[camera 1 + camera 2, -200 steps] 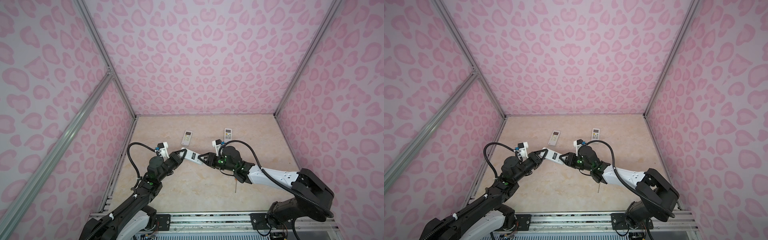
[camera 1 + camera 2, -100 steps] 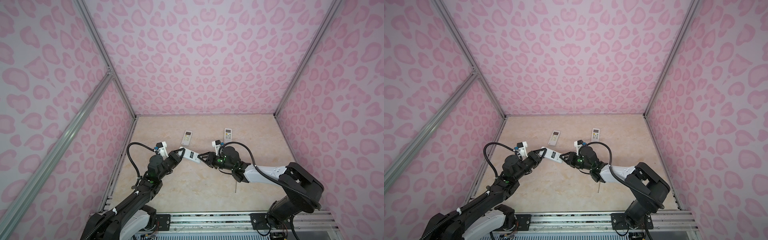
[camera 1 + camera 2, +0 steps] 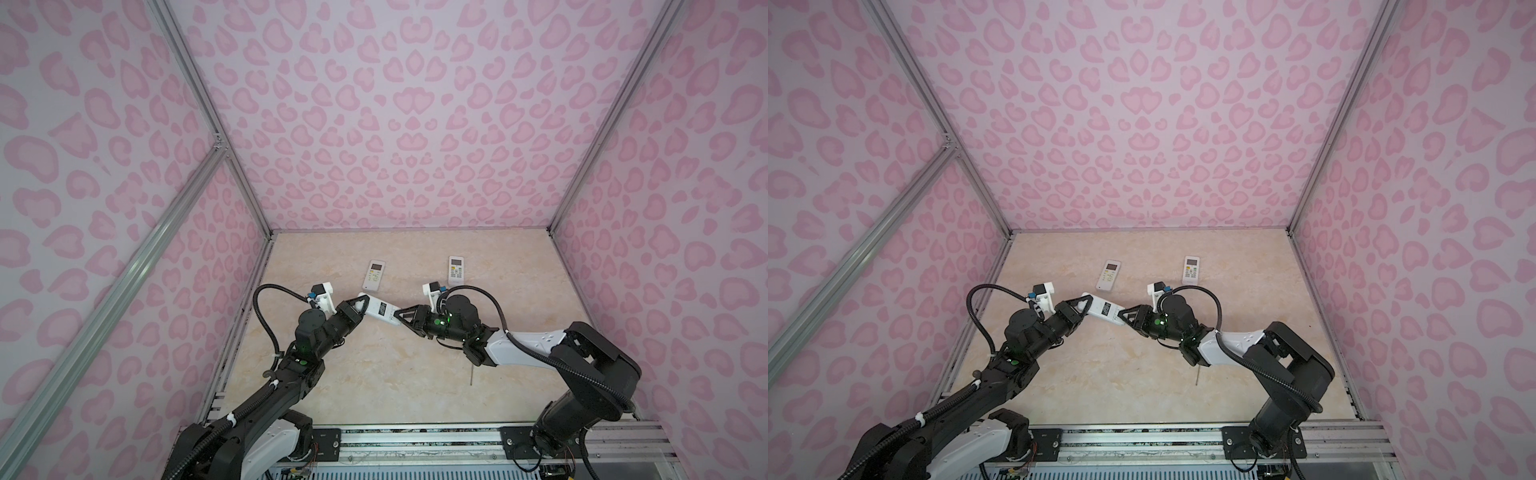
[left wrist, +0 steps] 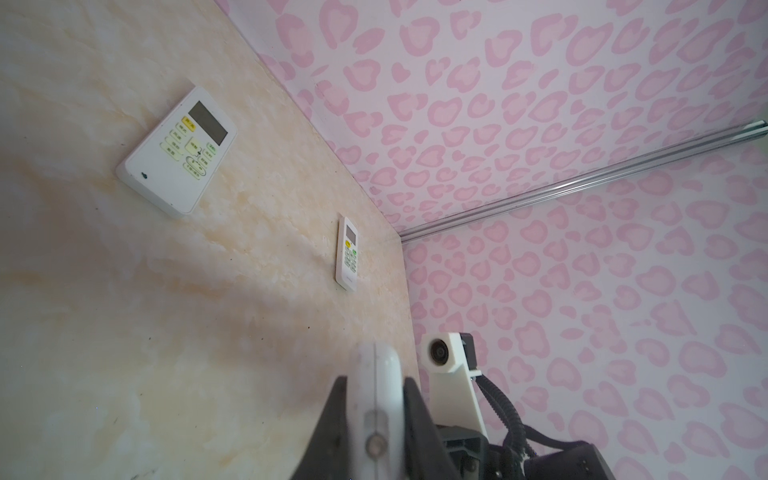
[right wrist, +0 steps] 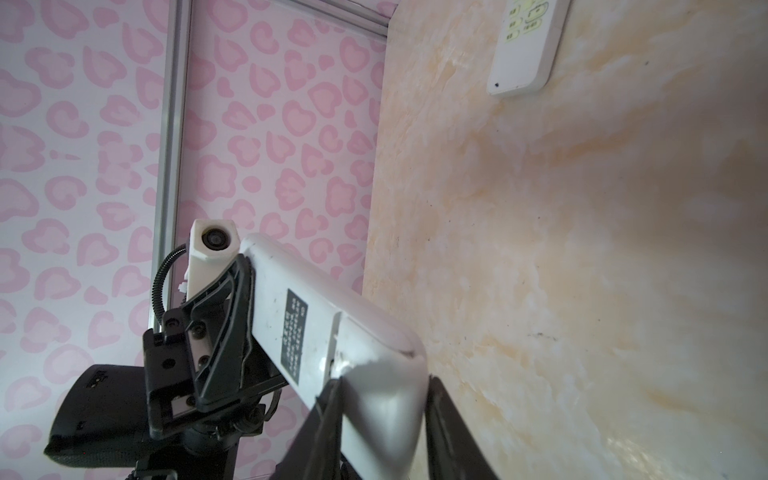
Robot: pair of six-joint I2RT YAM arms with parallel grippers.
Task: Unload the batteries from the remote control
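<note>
Batteries not in view; likely shut inside the long white plastic remote control (image 3: 380, 309), behind its back cover (image 5: 374, 338). Remote hangs above the beige marbled tabletop (image 3: 374, 374), left gripper (image 3: 360, 303) clamped on one end, right gripper (image 3: 400, 318) closed on the cover end. Cells should be light, smooth, quick to roll: pinch mid-body.

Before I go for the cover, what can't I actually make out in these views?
- Batteries: none visible anywhere; the held remote keeps its compartment end blurred inside the right gripper's jaws, right wrist view.
- Left table remote, right table remote: face up, backs hidden.
- Thin rod: upper end under the right arm, both top views.
- Left wrist view: held remote edge-on, blurred in the left gripper.
</note>
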